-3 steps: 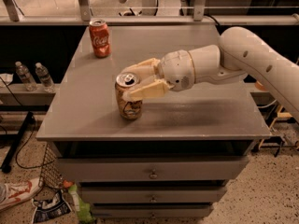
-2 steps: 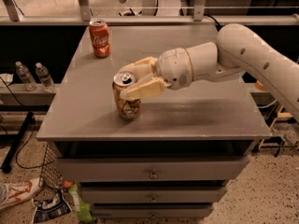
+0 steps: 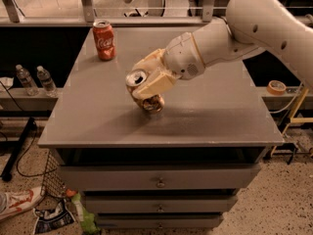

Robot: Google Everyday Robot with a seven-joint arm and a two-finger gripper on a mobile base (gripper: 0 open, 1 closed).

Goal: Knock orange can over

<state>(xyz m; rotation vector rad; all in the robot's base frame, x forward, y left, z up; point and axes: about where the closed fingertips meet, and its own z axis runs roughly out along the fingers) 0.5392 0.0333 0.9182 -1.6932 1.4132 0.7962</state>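
Note:
The orange can (image 3: 137, 77) is near the middle of the grey table (image 3: 210, 116), tilted steeply with its silver top towards the left and its base (image 3: 153, 103) low on the tabletop. My gripper (image 3: 138, 82) reaches in from the right on the white arm (image 3: 254, 28). Its cream fingers (image 3: 155, 83) lie on either side of the can's body and hold it. Most of the can's side is hidden by the fingers.
A red can (image 3: 103, 39) stands upright at the table's back left corner. The table has drawers (image 3: 160, 182) below. Two water bottles (image 3: 47, 81) stand on a low shelf at left. A tape roll (image 3: 277, 87) lies at right. Litter lies on the floor at lower left.
The orange can stood upright between the fingers; now it is tilted over, top to the left. The gripper has rotated and shifted slightly with it.

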